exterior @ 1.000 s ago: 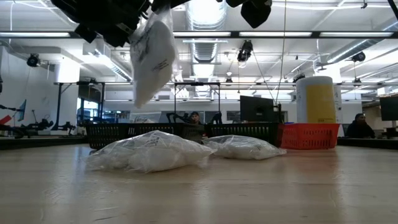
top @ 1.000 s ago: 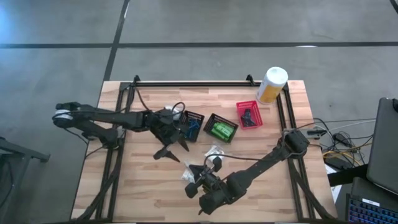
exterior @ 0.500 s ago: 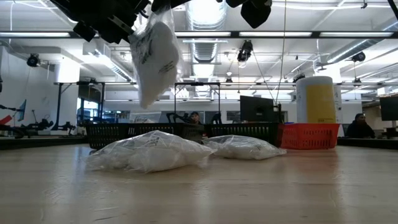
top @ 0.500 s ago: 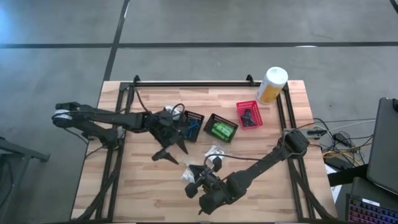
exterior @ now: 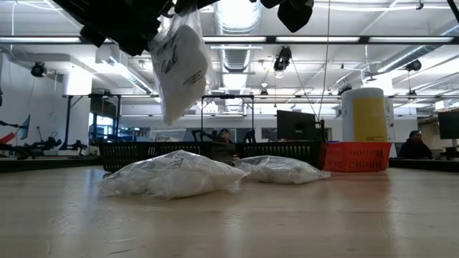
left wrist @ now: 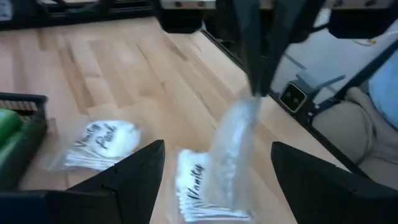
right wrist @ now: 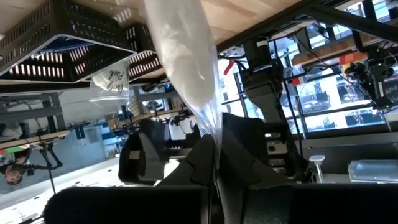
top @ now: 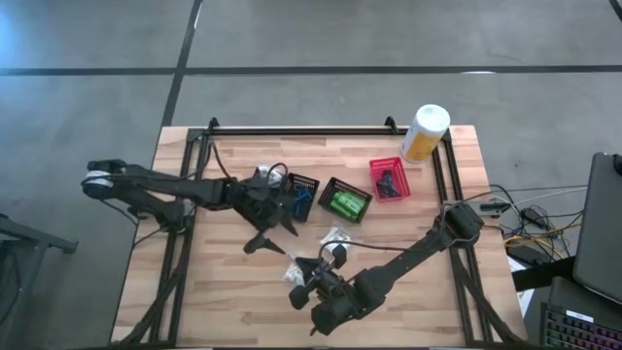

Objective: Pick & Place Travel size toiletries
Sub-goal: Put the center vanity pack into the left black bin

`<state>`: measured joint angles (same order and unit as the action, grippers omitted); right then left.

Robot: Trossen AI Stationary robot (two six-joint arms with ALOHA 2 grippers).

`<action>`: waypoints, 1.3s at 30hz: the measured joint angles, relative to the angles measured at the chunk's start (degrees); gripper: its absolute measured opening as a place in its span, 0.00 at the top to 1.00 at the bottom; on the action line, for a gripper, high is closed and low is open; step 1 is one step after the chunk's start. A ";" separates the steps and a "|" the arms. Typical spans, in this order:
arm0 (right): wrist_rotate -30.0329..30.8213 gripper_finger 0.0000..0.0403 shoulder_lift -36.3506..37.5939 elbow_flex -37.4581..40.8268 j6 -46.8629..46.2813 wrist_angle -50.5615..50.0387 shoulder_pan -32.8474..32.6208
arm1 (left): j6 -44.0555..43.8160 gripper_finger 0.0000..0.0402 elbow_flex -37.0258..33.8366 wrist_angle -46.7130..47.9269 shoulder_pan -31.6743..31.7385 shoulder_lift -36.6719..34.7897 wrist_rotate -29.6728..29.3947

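Observation:
My right gripper [right wrist: 214, 142] is shut on a white clear-wrapped packet [exterior: 179, 68] that hangs above the table's near middle. Two more such packets [exterior: 172, 175] [exterior: 281, 169] lie flat on the wood, and they also show in the left wrist view [left wrist: 99, 143] [left wrist: 196, 186]. My left gripper [top: 272, 236] hovers open over the table left of those lying packets [top: 335, 236], touching nothing. Green packets [top: 345, 203] fill a black basket. A dark sachet [top: 388, 182] lies in the red basket. My right gripper pinches the packet by the clear edge of its wrapper [right wrist: 211, 121] between its two fingers. The wrapper's edge is gathered there. The packet hangs clear of the table below the fingers [left wrist: 258, 56], which come at it from the side.
Three small baskets stand in a row past the table's middle: a black one [top: 301, 190] with a blue item, a black one [top: 332, 187] with green packets and a red one [top: 400, 190]. A tall white-and-yellow canister [top: 425, 131] stands at the far right corner. A black frame borders the table.
The hanging packet has swayed a little and turned in the right gripper's hold, so its printed side now faces the low camera. The left gripper has shifted slightly toward the table's right, still open.

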<state>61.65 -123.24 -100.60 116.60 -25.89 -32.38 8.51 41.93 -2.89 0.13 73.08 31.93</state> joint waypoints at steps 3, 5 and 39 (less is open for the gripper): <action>0.00 0.98 0.00 0.00 0.00 -0.01 0.00 | 0.21 0.26 -0.02 -0.39 -0.84 0.15 0.00; -0.02 0.98 0.00 0.00 0.00 0.00 0.00 | 0.24 0.26 -0.02 -0.37 -1.30 0.65 -0.08; -0.02 0.98 0.00 0.00 0.00 -0.28 0.00 | -1.03 0.49 1.82 -2.63 -1.89 5.90 -0.92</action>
<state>61.63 -123.24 -100.60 116.60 -26.17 -32.38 7.49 43.75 -5.52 -1.76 78.98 31.01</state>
